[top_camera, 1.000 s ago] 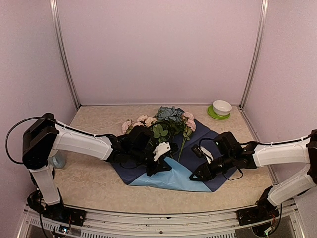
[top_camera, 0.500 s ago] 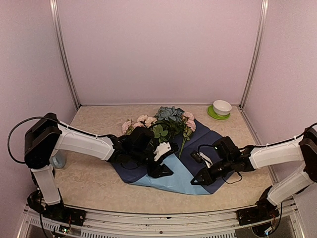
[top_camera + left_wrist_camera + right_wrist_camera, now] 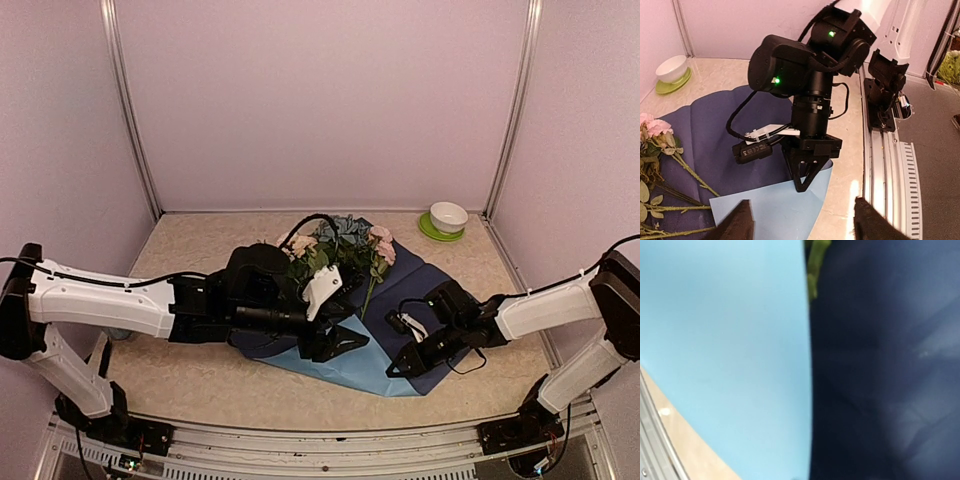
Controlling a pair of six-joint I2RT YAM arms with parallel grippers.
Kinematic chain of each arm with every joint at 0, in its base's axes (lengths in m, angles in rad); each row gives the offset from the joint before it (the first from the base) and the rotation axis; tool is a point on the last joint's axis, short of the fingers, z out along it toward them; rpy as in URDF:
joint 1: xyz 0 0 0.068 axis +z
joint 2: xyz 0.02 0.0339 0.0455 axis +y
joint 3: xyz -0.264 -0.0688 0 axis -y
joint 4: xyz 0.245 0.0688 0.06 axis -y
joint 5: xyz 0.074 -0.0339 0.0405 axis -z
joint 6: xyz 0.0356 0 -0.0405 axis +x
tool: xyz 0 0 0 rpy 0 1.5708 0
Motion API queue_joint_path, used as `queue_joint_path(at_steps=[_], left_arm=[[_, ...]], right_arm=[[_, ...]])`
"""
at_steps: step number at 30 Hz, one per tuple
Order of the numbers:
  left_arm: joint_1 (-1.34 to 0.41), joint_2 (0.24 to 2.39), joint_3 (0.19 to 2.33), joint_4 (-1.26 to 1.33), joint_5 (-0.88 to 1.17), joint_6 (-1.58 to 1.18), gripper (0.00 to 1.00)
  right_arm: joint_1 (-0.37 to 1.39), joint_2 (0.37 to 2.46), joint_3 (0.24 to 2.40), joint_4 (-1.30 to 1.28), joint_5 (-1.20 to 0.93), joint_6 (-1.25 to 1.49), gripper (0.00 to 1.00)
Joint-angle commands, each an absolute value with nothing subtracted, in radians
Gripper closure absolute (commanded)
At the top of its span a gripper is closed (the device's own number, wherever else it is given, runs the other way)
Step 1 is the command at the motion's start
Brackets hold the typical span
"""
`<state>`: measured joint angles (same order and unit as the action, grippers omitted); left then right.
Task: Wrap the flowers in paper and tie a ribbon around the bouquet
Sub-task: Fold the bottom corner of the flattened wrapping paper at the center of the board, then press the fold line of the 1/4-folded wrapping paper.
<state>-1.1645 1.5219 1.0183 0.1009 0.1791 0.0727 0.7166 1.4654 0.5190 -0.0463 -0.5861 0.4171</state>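
The flowers (image 3: 340, 248) lie loose on the paper (image 3: 415, 290), pink and blue-grey heads at the far side, stems (image 3: 690, 172) towards me. The sheet shows its dark side, with a light blue flap (image 3: 352, 366) folded over at the near edge. My left gripper (image 3: 348, 345) hovers open well above that flap, its fingertips (image 3: 737, 225) wide apart and nothing between them. My right gripper (image 3: 805, 187) points down, shut on the paper at the flap's edge (image 3: 807, 390). The ribbon is out of view.
A white bowl (image 3: 448, 215) on a green saucer (image 3: 438, 232) stands at the back right corner. Pink walls with metal posts close in three sides. A metal rail (image 3: 885, 165) and the right arm's base run along the table's near edge.
My left gripper has opened and let go of the light blue flap, and its arm has risen higher. My right gripper has shut on the flap's edge.
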Motion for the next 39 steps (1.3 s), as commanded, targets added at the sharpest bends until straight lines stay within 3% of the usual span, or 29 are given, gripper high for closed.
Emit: queue_joint_path(at_steps=[1,3,9,19,30,39], left_arm=[[-1.166,1.596,0.966,0.130,0.134,0.007,0.57],[-1.162,1.662,0.998,0.070,0.093,0.011,0.77],[-1.062,1.752,0.959,0.022,0.129,-0.029,0.85],[-1.059,1.776,0.823,-0.024,0.168,-0.103,0.86],[-1.075,1.657,0.710,-0.079,0.040,-0.213,0.84],[-1.160,1.556,0.883,-0.149,-0.019,-0.148,0.79]], right_arm=[[0.710,1.481,0.542,-0.051,-0.574,0.428,1.00],[0.710,1.487,0.550,-0.059,-0.567,0.426,1.00],[0.710,1.494,0.575,-0.084,-0.540,0.415,1.00],[0.710,1.522,0.592,-0.103,-0.518,0.397,1.00],[0.710,1.542,0.609,-0.140,-0.507,0.378,1.00],[0.709,1.553,0.622,-0.137,-0.538,0.374,1.00]])
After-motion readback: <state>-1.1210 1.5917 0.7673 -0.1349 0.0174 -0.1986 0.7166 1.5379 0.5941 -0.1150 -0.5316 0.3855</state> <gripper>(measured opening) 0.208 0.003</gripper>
